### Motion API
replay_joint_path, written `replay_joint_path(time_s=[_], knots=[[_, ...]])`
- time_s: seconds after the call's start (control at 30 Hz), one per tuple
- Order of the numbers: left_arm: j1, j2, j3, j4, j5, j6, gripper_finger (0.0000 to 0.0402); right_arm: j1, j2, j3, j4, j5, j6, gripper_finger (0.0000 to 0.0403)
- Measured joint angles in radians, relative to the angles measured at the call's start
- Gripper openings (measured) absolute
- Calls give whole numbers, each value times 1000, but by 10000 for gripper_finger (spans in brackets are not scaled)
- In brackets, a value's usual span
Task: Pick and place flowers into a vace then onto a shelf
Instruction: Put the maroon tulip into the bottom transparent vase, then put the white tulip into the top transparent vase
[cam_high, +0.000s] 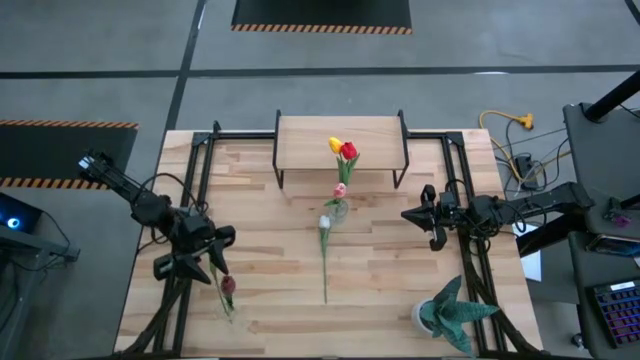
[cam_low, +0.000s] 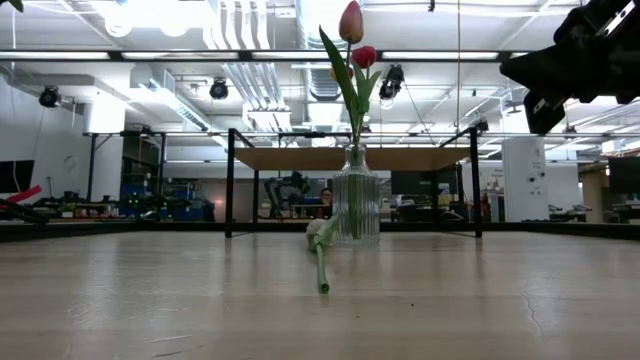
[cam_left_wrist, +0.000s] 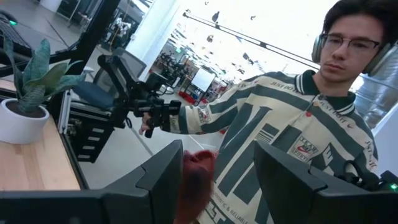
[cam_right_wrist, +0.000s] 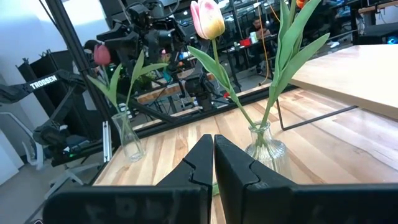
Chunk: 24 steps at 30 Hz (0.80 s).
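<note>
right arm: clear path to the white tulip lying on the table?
Probably yes. The white tulip lies flat on open boards in front of the vase, nothing between it and the right gripper. Its fingers are shut, so they must open first.

Spiky teal potted plant (cam_high: 452, 313) at table's (cam_high: 270, 300) near right corner; yellow cable (cam_high: 508, 122) on floor; person (cam_left_wrist: 292, 124) wearing headphones.

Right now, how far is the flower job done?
Done: some tulips stand in the vase. In hand: nothing; the maroon tulip by the left tool stands in a second vase. Left: the white tulip lying loose, then the vase onto the shelf, where it is not yet. The right tool waits shut.
</note>
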Motion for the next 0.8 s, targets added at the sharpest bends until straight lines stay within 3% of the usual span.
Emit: replay_joint_path(time_s=[0.23, 0.53, 0.8], knots=[[0, 3, 0, 0, 9, 7, 179, 0, 0, 0, 0, 1, 0, 8], [0, 25, 0, 0, 18, 187, 179, 0, -1, 0, 0, 21, 0, 8], [0, 23, 0, 90, 18, 156, 179, 0, 0, 0, 0, 27, 0, 9]])
